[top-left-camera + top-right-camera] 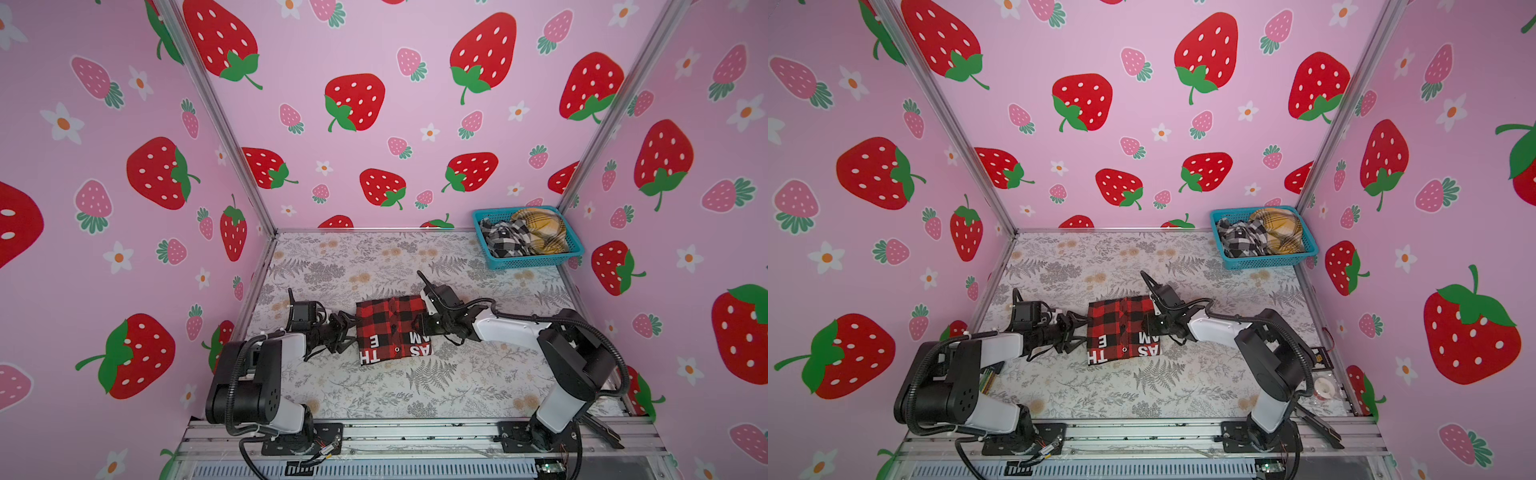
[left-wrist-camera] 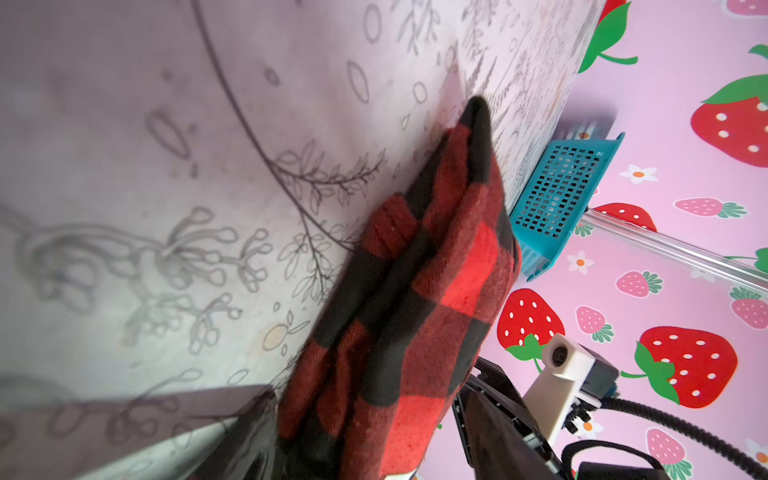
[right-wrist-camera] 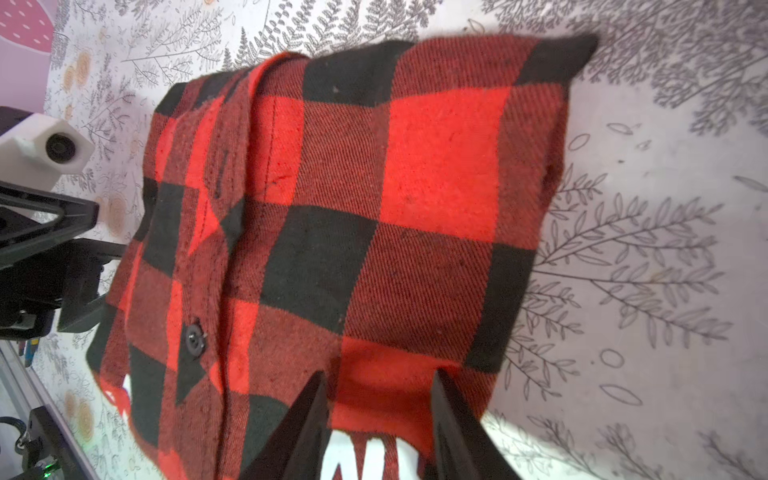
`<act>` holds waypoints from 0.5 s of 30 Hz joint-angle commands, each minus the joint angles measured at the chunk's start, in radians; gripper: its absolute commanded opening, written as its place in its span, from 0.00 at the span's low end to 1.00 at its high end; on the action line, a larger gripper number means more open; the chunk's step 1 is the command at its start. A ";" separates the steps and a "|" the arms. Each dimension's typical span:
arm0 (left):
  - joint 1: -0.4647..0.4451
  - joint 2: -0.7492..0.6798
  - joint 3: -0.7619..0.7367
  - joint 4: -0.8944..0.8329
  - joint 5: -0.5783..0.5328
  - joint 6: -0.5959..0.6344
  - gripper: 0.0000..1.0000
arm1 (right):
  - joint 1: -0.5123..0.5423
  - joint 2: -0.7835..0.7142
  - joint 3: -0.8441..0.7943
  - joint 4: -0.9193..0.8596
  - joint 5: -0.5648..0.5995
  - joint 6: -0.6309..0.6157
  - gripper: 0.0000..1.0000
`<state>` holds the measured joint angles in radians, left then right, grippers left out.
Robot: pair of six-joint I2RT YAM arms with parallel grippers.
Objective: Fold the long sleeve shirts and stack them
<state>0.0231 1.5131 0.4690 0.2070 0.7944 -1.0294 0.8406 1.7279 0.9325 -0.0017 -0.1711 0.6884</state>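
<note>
Red-and-black buffalo check marks the folded shirt (image 1: 390, 328), which lies as a compact rectangle about the middle of the fern-printed surface (image 1: 374, 266) and shows in both top views (image 1: 1121, 328). Its white block letters (image 1: 374, 353) run along the near edge. The button placket runs from near to far down its middle, and one dark button (image 3: 194, 338) shows in the right wrist view.

At the shirt's left edge sits the left gripper (image 1: 352, 330), low and with its fingers spread wide, their tips just at the cloth. In the left wrist view one of these fingers (image 2: 232, 428) lies against the surface beside the stacked layers of the fold (image 2: 415, 311).

From the right, the right gripper (image 1: 422, 324) reaches onto the shirt's right side, just far of the letters. Its fingers (image 3: 307, 424) stand partly apart and are planted on the top layer, with a strip of red cloth between them (image 3: 380, 376). Whether they pinch that cloth or only rest on it I cannot tell.

A teal mesh basket (image 1: 528, 264) stands in the far right corner, well apart from the shirt. It holds a crumpled black-and-white plaid garment (image 1: 505, 241) on the left and a yellow plaid garment (image 1: 540, 232) on the right.
</note>
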 commanded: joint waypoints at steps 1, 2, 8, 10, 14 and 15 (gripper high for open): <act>-0.051 0.084 -0.029 -0.034 -0.113 -0.038 0.72 | -0.007 0.027 0.001 0.021 -0.020 0.020 0.44; -0.083 0.102 -0.030 -0.008 -0.117 -0.054 0.71 | -0.007 0.030 0.002 0.023 -0.023 0.021 0.44; -0.143 0.180 -0.050 0.174 -0.097 -0.157 0.61 | -0.008 0.042 0.000 0.028 -0.028 0.022 0.43; -0.148 0.184 -0.044 0.207 -0.090 -0.173 0.56 | -0.008 0.042 0.000 0.029 -0.030 0.022 0.43; -0.165 0.174 -0.035 0.278 -0.075 -0.206 0.44 | -0.009 0.048 0.002 0.030 -0.031 0.023 0.43; -0.166 0.165 -0.031 0.285 -0.073 -0.211 0.41 | -0.009 0.048 0.000 0.031 -0.031 0.023 0.43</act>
<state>-0.1284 1.6611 0.4595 0.5121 0.7807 -1.1904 0.8314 1.7550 0.9321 0.0216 -0.1925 0.6968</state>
